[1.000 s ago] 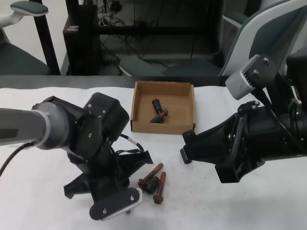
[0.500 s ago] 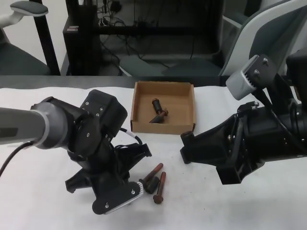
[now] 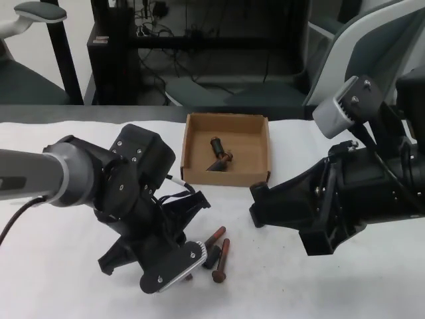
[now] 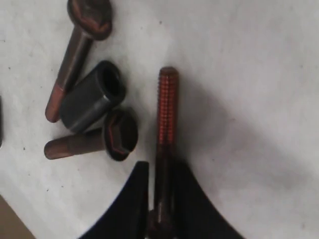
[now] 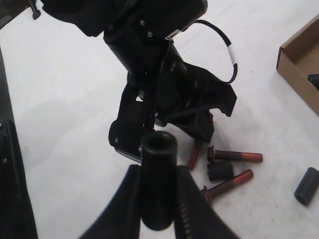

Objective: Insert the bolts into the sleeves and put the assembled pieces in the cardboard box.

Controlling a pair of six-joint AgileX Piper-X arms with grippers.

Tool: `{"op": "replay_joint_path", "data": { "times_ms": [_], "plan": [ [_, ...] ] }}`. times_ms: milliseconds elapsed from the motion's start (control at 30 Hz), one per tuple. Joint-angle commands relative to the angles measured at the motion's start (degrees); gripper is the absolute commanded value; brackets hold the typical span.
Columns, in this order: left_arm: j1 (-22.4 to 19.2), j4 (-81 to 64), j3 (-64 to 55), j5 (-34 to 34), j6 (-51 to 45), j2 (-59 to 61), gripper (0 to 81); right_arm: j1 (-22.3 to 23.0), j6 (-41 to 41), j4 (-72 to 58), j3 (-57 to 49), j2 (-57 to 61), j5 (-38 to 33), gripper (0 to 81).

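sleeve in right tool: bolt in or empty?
Empty. In the right wrist view the sleeve sits clamped in the right tool, its bore open and dark at the end facing the camera, nothing inserted.

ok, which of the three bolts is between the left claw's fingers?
The lone bolt, lying apart with its head end in the left claw; the other two bolts flank the loose sleeve.

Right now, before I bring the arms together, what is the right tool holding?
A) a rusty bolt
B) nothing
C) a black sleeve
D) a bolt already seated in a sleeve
C: in the right wrist view the right tool is shut on a black sleeve with its open bore showing, while the bolt sits between the fingers of the left tool.
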Motion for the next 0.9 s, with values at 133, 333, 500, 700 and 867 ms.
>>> {"op": "replay_joint_path", "data": {
  "times_ms": [133, 333, 500, 700, 867],
  "plan": [
    [-0.01, 1.13, -0.15, 0.84, -0.99, 0.01, 37.1, -0.22, 0.0, -0.57, -0.22, -0.72, -0.88, 0.4],
    [-0.01, 1.12, -0.15, -4.12, -3.6, 0.01, 37.2, -0.22, 0.65, -0.55, -0.22, -0.72, -0.88, 0.4],
    [-0.01, 1.12, -0.15, -8.55, -7.03, -2.23, 37.2, -0.22, 1.87, -0.55, -0.22, -0.72, -3.09, 0.4],
    [-0.01, 0.99, -0.34, -1.99, -20.15, -9.73, 37.2, -0.22, 5.06, -0.55, -0.38, -0.72, -4.26, 0.4],
    [-0.01, 0.96, -1.52, 0.01, -35.27, -16.07, 37.2, -0.22, 6.71, -0.19, -0.93, -1.67, -4.26, 0.4]
  ]
}}
